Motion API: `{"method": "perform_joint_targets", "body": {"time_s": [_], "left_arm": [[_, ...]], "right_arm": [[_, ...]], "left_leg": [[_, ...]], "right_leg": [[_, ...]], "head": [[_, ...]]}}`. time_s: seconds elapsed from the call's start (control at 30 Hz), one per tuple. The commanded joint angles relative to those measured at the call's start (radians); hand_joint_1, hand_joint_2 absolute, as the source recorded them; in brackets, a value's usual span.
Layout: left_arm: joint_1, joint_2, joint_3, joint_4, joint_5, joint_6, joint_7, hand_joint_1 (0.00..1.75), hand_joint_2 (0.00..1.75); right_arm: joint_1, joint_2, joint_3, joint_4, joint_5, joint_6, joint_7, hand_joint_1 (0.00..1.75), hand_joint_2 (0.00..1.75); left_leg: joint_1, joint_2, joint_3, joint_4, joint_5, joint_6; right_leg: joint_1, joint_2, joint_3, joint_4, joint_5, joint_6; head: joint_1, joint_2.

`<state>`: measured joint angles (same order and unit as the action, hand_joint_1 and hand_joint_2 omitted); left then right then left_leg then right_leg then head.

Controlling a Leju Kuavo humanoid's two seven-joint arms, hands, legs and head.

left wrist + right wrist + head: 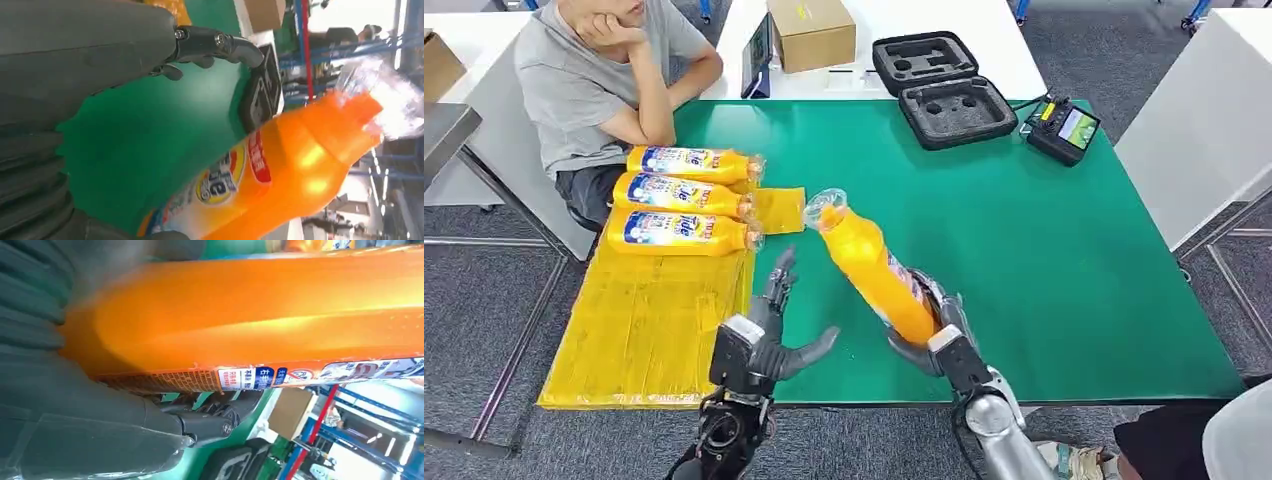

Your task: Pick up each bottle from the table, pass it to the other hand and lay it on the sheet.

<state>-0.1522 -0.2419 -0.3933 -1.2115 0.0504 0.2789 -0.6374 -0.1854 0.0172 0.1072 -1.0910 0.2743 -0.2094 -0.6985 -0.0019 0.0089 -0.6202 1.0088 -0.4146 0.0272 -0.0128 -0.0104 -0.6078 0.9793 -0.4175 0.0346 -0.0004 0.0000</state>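
Right hand (929,325) clamped on base of orange bottle (874,268), held tilted above table (1044,260) near front edge. Left hand (769,325) beside it, fingers apart, holding nothing. Three bottles (679,195) lie on yellow sheet (644,330) at left edge.

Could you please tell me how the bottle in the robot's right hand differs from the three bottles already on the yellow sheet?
The held bottle is gripped at its base by the right hand and tilts up over the green table; the three bottles lie flat, side by side on the yellow sheet. The held bottle's neck points away from the robot, theirs point right. All are orange with the same label. The left hand holds nothing.
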Motion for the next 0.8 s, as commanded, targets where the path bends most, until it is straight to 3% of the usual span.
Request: {"method": "perform_joint_targets", "body": {"time_s": [0.03,0.27,0.8], "left_arm": [[-0.095,-0.002,-0.061,0.15,0.068,-0.032,0.006,0.0,1.75],[-0.095,0.005,-0.083,0.149,0.104,-0.034,0.007,0.0,1.75],[-0.159,-0.011,-0.125,0.251,0.21,-0.072,0.042,0.0,1.75]], "right_arm": [[-0.029,0.036,0.019,0.052,0.033,-0.01,0.0,1.75,1.75],[-0.054,0.042,0.011,0.131,0.037,-0.017,0.0,1.75,1.75],[-0.108,0.05,0.138,0.281,0.041,-0.093,0.0,1.75,1.75]], "left_leg": [[0.001,0.0,0.004,-0.001,-0.001,-0.001],[0.001,0.001,0.007,-0.001,-0.002,-0.002],[0.001,0.001,0.006,-0.001,-0.002,-0.002]], "right_leg": [[0.001,0.001,0.004,-0.001,-0.001,-0.001],[0.001,0.002,0.007,-0.001,-0.002,-0.002],[0.001,0.003,0.006,-0.001,-0.001,-0.001]], "head": [[0.0,0.0],[0.0,0.0],[0.0,0.0]]}}
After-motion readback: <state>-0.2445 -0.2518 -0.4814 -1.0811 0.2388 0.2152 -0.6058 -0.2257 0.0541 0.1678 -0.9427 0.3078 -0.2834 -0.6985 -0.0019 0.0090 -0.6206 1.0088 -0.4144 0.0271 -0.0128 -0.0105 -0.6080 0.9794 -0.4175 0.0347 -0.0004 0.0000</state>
